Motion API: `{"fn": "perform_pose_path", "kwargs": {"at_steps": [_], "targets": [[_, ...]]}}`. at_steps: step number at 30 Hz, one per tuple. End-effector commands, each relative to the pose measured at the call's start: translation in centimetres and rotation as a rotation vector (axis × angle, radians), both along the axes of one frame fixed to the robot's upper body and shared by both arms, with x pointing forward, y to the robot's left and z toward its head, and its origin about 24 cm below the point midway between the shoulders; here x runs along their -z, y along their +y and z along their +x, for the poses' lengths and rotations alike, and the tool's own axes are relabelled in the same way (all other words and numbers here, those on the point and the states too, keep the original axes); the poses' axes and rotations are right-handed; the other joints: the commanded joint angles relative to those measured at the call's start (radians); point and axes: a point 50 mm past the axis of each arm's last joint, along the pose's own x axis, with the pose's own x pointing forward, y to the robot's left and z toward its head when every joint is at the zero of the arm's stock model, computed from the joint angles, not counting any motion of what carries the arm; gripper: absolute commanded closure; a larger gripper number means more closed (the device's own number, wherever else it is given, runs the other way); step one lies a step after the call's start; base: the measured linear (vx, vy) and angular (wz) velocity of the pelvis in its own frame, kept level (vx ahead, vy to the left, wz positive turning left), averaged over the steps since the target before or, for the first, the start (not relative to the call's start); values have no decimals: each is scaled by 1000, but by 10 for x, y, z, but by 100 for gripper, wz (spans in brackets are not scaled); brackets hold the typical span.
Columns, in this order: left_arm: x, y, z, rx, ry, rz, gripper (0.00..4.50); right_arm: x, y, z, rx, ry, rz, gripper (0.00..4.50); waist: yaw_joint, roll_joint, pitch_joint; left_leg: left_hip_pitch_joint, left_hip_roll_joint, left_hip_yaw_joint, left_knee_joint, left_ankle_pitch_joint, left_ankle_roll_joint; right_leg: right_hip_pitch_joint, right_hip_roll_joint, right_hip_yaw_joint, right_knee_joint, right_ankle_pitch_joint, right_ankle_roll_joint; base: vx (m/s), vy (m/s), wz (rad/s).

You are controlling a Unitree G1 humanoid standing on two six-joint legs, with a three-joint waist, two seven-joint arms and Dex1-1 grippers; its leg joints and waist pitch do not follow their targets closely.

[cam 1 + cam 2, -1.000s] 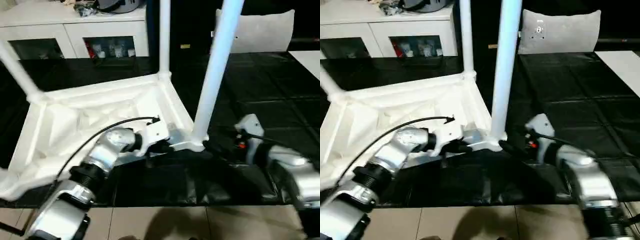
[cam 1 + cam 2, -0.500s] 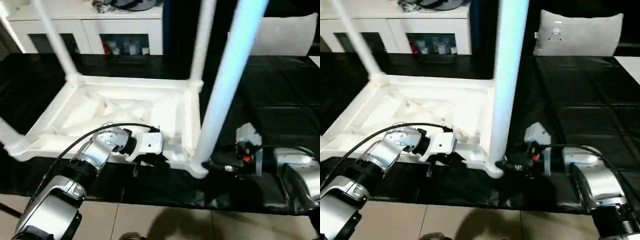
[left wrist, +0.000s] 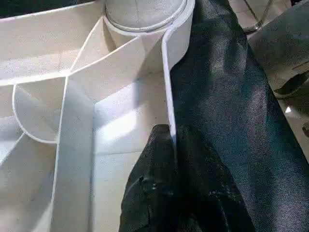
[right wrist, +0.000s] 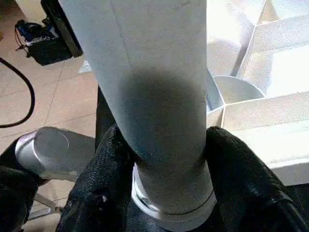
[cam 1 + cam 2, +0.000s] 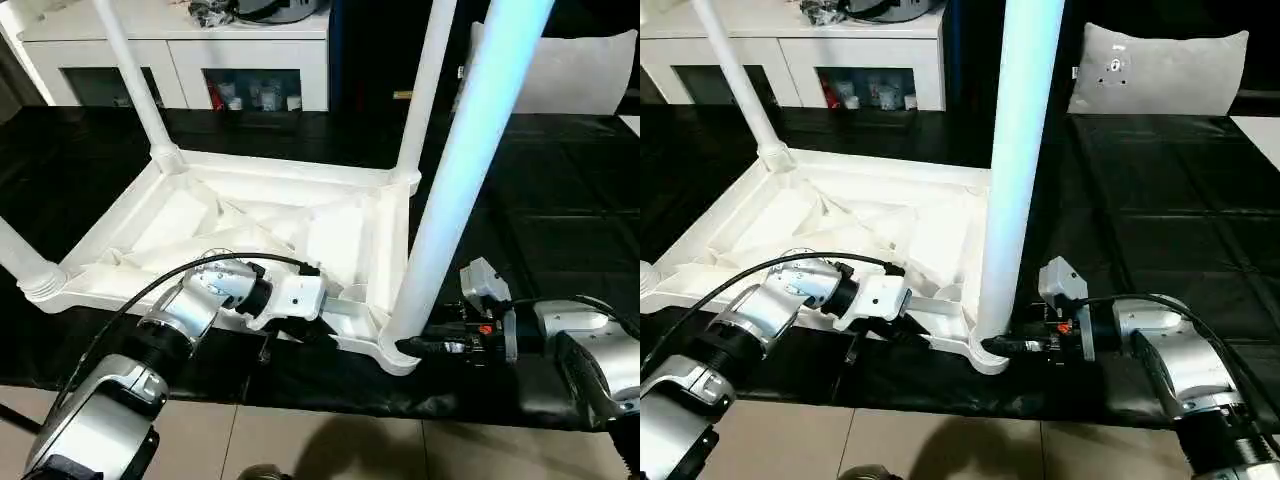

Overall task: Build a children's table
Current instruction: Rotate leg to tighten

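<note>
At the tabletop's (image 5: pixel 250 225) near corner, your right gripper (image 4: pixel 159 159) straddles the leg's (image 5: pixel 455 190) base; left gripper (image 3: pixel 169 159) pinches the rim. Next, seat it firmly.

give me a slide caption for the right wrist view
Right claw closing around the base of a leg seated in the tabletop corner socket.

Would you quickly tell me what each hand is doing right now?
Left hand: shut on the near rim of the white plastic ribbed tabletop.
Right hand: fingers either side of the long white tube leg at its base.
</note>
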Motion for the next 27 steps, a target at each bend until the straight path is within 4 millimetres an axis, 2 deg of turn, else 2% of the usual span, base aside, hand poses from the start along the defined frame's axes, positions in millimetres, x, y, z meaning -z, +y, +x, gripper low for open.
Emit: {"fn": "perform_pose_path", "kwargs": {"at_steps": [1, 3, 5, 6, 7, 8, 9, 10, 11, 13, 14, 15, 16, 17, 19, 20, 21, 23, 24, 25, 26, 27], "targets": [[9, -4, -9, 73, 10, 51, 450, 2, 7, 0, -2, 10, 11, 255, -3, -27, -69, 5, 76, -25, -63, -46, 113, 62, -104, 75, -64, -297, -38, 0, 0, 0], [9, -6, -8, 47, 7, 37, 450, 3, 8, 2, 35, 7, 4, 255, -5, -28, -67, 5, 75, -25, -64, -57, 108, 62, -104, 74, -69, -315, -34, 0, 0, 0], [7, -9, -3, -37, 22, -1, 450, 7, 12, 10, 195, -11, -8, 256, -12, -20, -61, 7, 74, -25, -68, -86, 88, 60, -102, 70, -80, -370, -24, 0, 0, 0], [7, -9, -3, -43, 24, -3, 450, 8, 13, 10, 207, -12, -9, 256, -12, -20, -61, 7, 74, -25, -68, -86, 88, 60, -102, 70, -80, -370, -24, 0, 0, 0], [4, -14, 1, -108, 29, -36, 450, 11, 17, 15, 303, -1, -15, 257, -25, -14, -52, 14, 68, -25, -73, -140, 56, 60, -102, 65, -94, -450, -12, 0, 0, 0], [2, -18, 5, -160, 32, -65, 450, 13, 21, 19, 387, 16, -22, 257, -38, -21, -47, 24, 63, -26, -74, -181, 36, 59, -100, 57, -109, -512, 13, 0, 0, 0], [0, -22, 9, -210, 30, -84, 450, 16, 23, 24, 475, 32, -29, 257, -53, -21, -44, 36, 56, -26, -70, -220, 21, 55, -98, 45, -123, -573, 36, 0, 0, 0], [0, -22, 9, -210, 30, -84, 450, 16, 23, 24, 475, 32, -29, 257, -68, -20, -44, 32, 54, -31, -71, -240, 15, 63, -97, 38, -126, -587, 52, 0, 0, 0], [-2, -26, 12, -251, 24, -94, 450, 18, 25, 28, 549, 47, -35, 257, -75, -17, -44, 32, 57, -35, -73, -252, 13, 63, -97, 36, -129, -590, 59, 0, 0, 0], [-5, -39, 18, -312, 4, -119, 450, 20, 33, 39, 685, 30, -46, 257, -109, -7, -43, 39, 67, -42, -76, -314, 4, 62, -94, 27, -137, -567, 57, 0, 0, 0], [-5, -39, 18, -312, 4, -119, 450, 20, 33, 39, 685, 30, -46, 257, -117, -6, -43, 40, 67, -45, -77, -332, 3, 65, -97, 24, -137, -564, 53, 0, 0, 0], [-7, -47, 20, -333, -8, -133, 450, 21, 40, 43, 742, 30, -28, 257, -124, -8, -43, 33, 67, -49, -78, -341, 2, 73, -99, 23, -136, -558, 57, 0, 0, 0], [-8, -52, 22, -346, -15, -142, 450, 21, 45, 46, 779, 32, -16, 222, -141, -6, -43, 35, 66, -49, -80, -356, 5, 70, -102, 27, -138, -550, 53, 0, 0, 0], [-7, -54, 23, -346, -35, -136, 450, 20, 50, 46, 791, 29, 11, 201, -143, -7, -45, 37, 63, -49, -78, -350, 6, 69, -105, 29, -138, -544, 47, 0, 0, 0], [-7, -55, 24, -345, -74, -115, 450, 18, 54, 45, 820, -11, 25, 185, -146, -2, -51, 28, 63, -49, -81, -291, 21, 72, -111, 45, -128, -477, 11, 0, 0, 0], [-7, -55, 24, -345, -74, -115, 450, 18, 54, 45, 820, -11, 25, 175, -145, -4, -52, 26, 64, -47, -82, -272, 26, 71, -110, 50, -127, -454, 0, 0, 0, 0], [-7, -52, 25, -344, -89, -104, 450, 19, 51, 44, 836, -24, 5, 159, -138, -1, -55, 26, 69, -46, -82, -239, 29, 71, -112, 57, -116, -400, -29, 0, 0, 0], [-7, -47, 27, -337, -120, -88, 450, 20, 43, 41, 870, -22, -17, 141, -126, -4, -57, 24, 70, -41, -80, -191, 44, 70, -110, 69, -101, -331, -59, 0, 0, 0], [-7, -46, 28, -335, -127, -85, 450, 21, 41, 41, 877, -19, -20, 137, -121, -4, -58, 21, 71, -41, -80, -174, 49, 72, -111, 72, -96, -317, -66, 0, 0, 0], [-6, -43, 29, -333, -142, -79, 450, 21, 37, 39, 880, -20, -18, 129, -107, -6, -62, 19, 70, -37, -76, -126, 60, 71, -111, 79, -83, -261, -86, 61, -24, 7], [-6, -40, 29, -324, -158, -75, 450, 23, 31, 37, 880, -35, -48, 115, -103, -7, -64, 17, 70, -38, -75, -109, 63, 73, -111, 81, -76, -240, -91, 0, 0, 0], [-6, -37, 30, -323, -170, -68, 450, 24, 27, 35, 887, -38, -64, 103, -94, -7, -68, 12, 69, -36, -72, -70, 78, 77, -111, 83, -65, -185, -98, 0, 0, 0]]}}
